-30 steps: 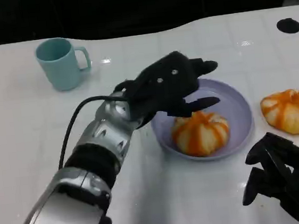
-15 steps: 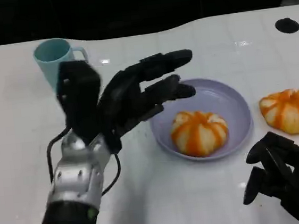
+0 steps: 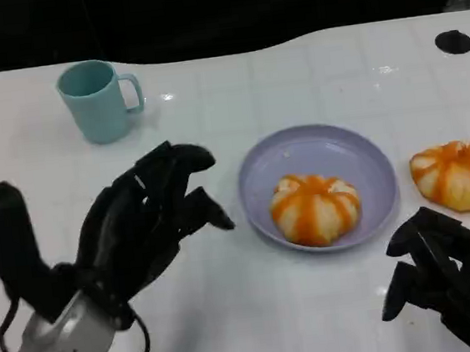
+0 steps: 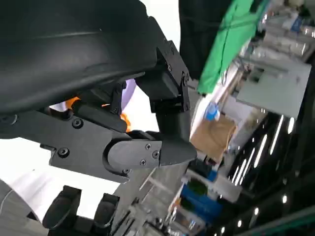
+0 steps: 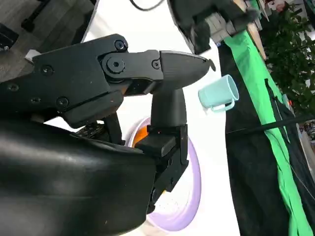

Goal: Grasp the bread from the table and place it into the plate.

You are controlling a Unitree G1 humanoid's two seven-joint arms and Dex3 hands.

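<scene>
One bread [image 3: 315, 208] lies in the plate [image 3: 259, 165], toward its 5 o'clock side. A second bread [image 3: 457, 173] sits on the bench [image 3: 292, 77] at 3 o'clock of the plate, just beside the rim. Left hand [image 3: 144, 227] at 9 o'clock of the plate, raised, fingers [image 3: 187, 157] nearly closed, holding nothing. Right hand [image 3: 448, 280] at 5 o'clock of the plate, fingers curled in, nothing in them. Cup [image 3: 97, 100] at 10 o'clock, well apart, upright, handle toward the plate side.
</scene>
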